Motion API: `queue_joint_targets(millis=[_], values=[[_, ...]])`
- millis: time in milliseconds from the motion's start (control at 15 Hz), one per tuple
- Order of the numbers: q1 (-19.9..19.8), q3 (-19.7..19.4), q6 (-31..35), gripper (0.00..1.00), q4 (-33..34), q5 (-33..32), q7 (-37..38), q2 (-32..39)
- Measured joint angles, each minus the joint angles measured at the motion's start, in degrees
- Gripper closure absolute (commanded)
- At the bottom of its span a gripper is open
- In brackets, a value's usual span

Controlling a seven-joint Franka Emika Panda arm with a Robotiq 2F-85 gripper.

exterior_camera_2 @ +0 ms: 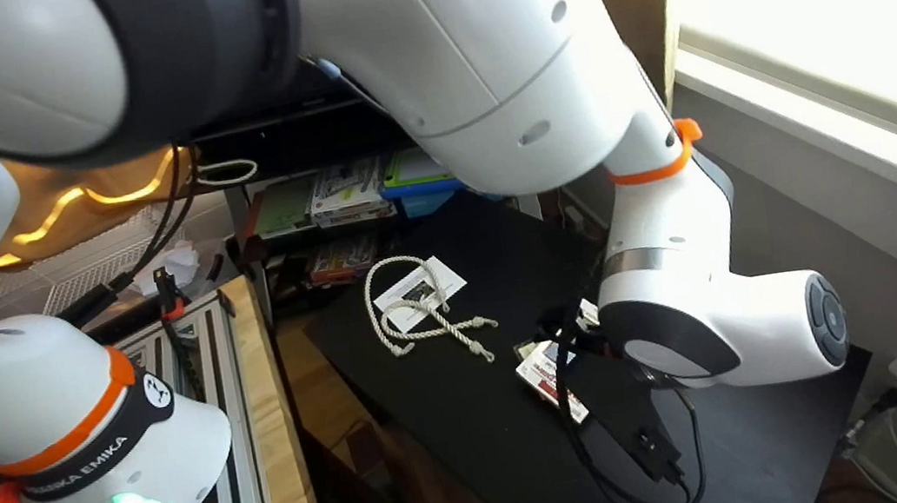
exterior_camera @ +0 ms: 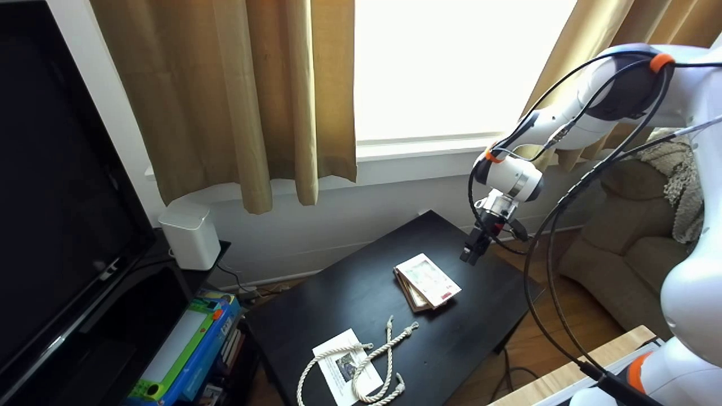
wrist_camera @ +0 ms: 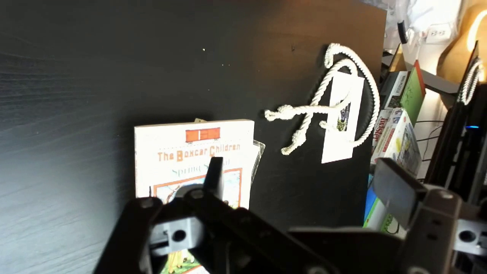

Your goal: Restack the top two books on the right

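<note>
Hand (wrist_camera: 306, 182) parted, holding nothing, near the pile (exterior_camera: 408, 288). Upper book (exterior_camera: 428, 279) tops the pile; second book (exterior_camera: 419, 298), apparently just beneath, skewed. Misaligned edges could let a pinch drag both or shed one. Rope (wrist_camera: 314, 110), beyond the pile, might snag a low sweep.

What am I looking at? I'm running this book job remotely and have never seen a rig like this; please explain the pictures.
The white robot arm ends in a two-fingered gripper. Two pictures come from cameras standing apart from it; the third is from its wrist, so the dark fingers loom large. On the dark table lies a pile of books: the top book, whose cover reads The Boxcar Children, is pale, and a lower book pokes out askew beneath it. Nearby, a white rope with knotted ends crosses a printed sheet. The gripper is open above the table, clear of the pile, and holds nothing.
</note>
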Motion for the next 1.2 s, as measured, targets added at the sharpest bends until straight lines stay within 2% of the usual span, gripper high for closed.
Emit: queue_joint_targets(millis=[267, 600, 1200], values=[[0.34, 0.13, -4.53, 0.00, 9.48, -1.43, 0.56, 9.09], [0.43, 0.17, -6.68, 0.00, 19.63, -3.33, 3.89, 18.17], [0.40, 0.30, -8.00, 0.00, 32.42, -6.21, 11.43, 26.92]])
